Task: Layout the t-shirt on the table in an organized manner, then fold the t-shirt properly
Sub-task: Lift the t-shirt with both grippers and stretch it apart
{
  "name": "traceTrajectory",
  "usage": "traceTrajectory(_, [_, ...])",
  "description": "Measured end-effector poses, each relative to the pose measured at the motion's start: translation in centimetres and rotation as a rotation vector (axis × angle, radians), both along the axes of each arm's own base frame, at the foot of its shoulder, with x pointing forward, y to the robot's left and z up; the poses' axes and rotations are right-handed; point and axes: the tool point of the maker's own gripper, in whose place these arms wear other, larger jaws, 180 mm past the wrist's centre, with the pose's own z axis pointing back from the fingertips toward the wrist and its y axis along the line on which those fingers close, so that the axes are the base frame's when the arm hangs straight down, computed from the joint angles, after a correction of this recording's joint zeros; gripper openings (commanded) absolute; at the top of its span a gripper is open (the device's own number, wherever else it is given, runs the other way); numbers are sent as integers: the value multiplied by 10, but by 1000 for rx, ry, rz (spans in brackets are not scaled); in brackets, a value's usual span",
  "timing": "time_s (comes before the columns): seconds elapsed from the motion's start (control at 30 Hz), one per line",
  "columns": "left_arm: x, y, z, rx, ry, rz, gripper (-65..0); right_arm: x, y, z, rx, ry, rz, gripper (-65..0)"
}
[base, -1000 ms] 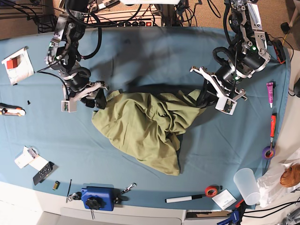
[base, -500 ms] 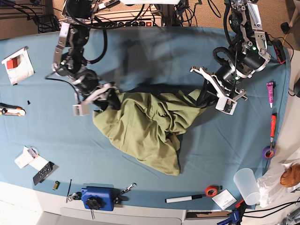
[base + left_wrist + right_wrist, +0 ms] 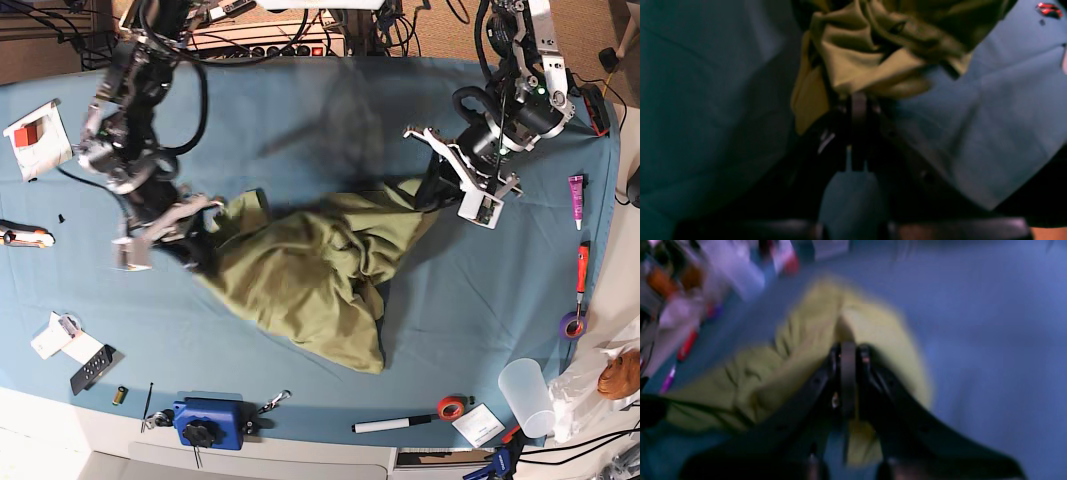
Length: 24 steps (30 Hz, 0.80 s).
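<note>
Fingers [image 3: 847, 373] clamp the t-shirt [image 3: 310, 270].

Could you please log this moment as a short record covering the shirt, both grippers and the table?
t-shirt: olive green, crumpled, not yet spread flat
left gripper: jaws shut on the shirt's edge
right gripper: jaws shut on the shirt; view blurred
table: blue-teal cover
clutter: marker and plastic cup near the front edge
</note>
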Motion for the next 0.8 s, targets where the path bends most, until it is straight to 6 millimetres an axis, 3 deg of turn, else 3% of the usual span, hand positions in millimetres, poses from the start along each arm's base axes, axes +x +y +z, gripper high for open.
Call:
traceTrajectory(0.1, [0, -3, 6, -24, -13, -6, -650, -4, -14, 26, -46, -63, -28, -650])
traceTrajectory(0.23, [-4, -13, 35, -84, -62, -46, -650, -13, -39, 54, -97, -140, -103, -650])
traceTrajectory(0.37, [-11, 2, 63, -61, -140, -8, -650, -26, -64, 79, -124, -209, -187, -650])
traceTrajectory(0.53, [-13, 20, 90, -1, -270, 3, -650, -31, -77, 82, -140, -212, -226, -650])
traceTrajectory(0.8, [-4, 31, 102, 30, -347, 41, -650, -27, -81, 89, -132, -237, -255, -650])
